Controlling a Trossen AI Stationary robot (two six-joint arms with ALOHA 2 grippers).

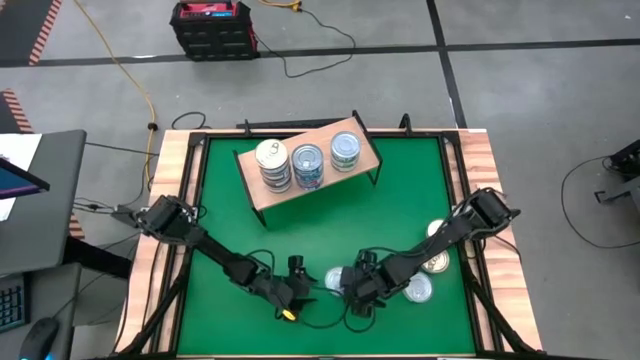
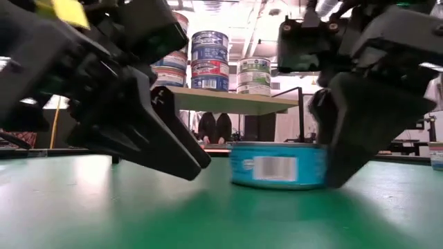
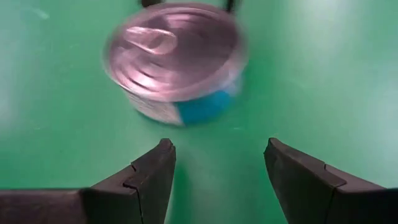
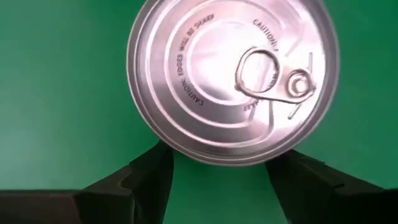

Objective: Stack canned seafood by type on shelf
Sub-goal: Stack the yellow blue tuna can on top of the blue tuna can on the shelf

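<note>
One canned seafood tin (image 1: 335, 280), with a silver pull-tab lid and a blue side label, stands flat on the green table near its front edge, between my two grippers. My left gripper (image 3: 217, 146) is open to its left and a short way off, pointing at the tin (image 3: 177, 59). My right gripper (image 4: 222, 171) is open and slants down at the tin's right side (image 2: 320, 166). The shelf (image 1: 262, 192) stands at the far middle on black legs. It carries three stacks of tins (image 1: 308, 165). My right gripper stands open at the tin's rim (image 4: 186, 152), with one fingertip (image 4: 158, 162) at each side of the rim's near arc. It slants down from the table's right. I cannot tell whether a finger touches the tin. The tin sits flat on the table.
Three loose tins (image 1: 435, 263) lie by the table's right edge, under my right arm. The wooden table border (image 1: 165, 200) rings the green mat. There is free green surface between the shelf and the grippers. A black crate (image 1: 212, 28) and cables lie on the floor beyond.
</note>
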